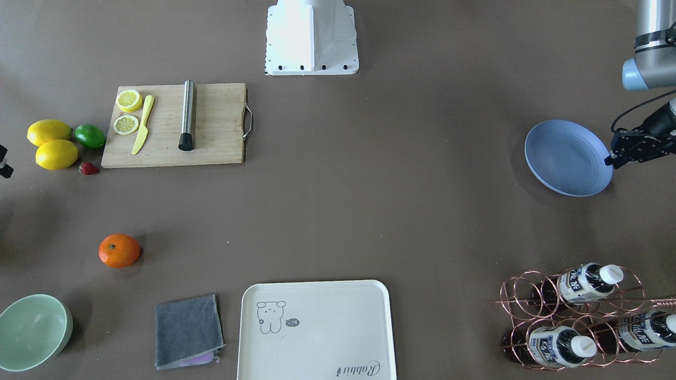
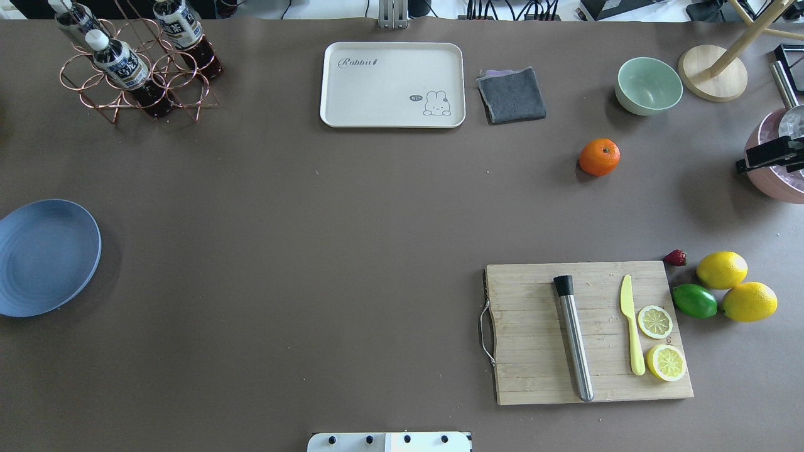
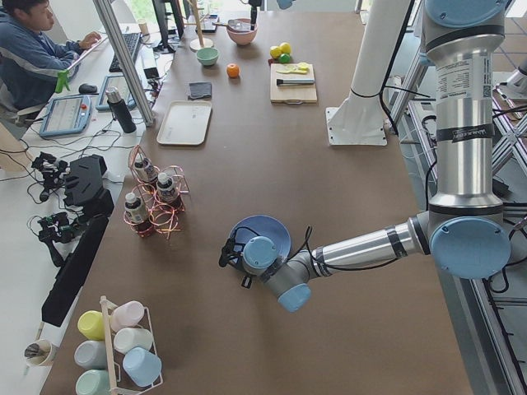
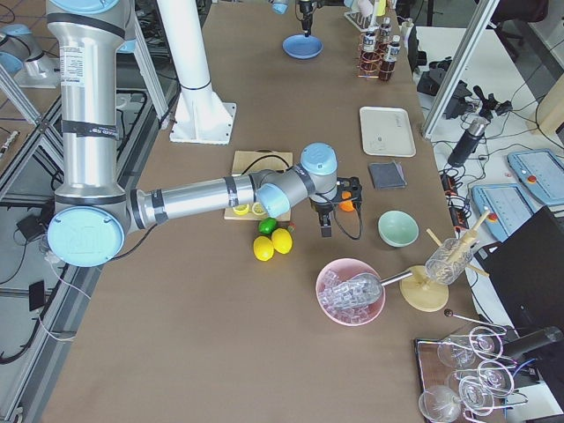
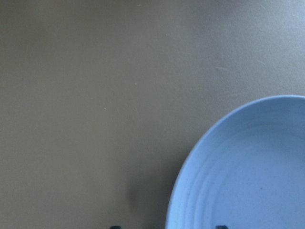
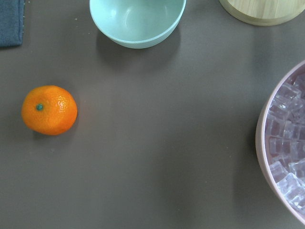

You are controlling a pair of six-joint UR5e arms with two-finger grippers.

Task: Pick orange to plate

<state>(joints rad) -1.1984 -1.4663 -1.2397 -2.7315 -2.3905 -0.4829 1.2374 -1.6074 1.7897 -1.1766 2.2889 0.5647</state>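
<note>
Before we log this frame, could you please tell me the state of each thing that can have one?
orange: loose on the table, ungripped.
plate: empty, lying flat.
left gripper: closing, by the plate's rim.
right gripper: open.
mint-green bowl: upright, empty.
cream tray: empty.
pink bowl: full of ice cubes.
bottles: capped, upright.
grey cloth: folded.

Silver tubular arms [image 3: 464, 164] with pale-blue joint caps [image 3: 469, 247], black cables [image 1: 631, 112], printed labels [image 3: 458, 79], white bolted pedestal [image 1: 311, 37].
</note>
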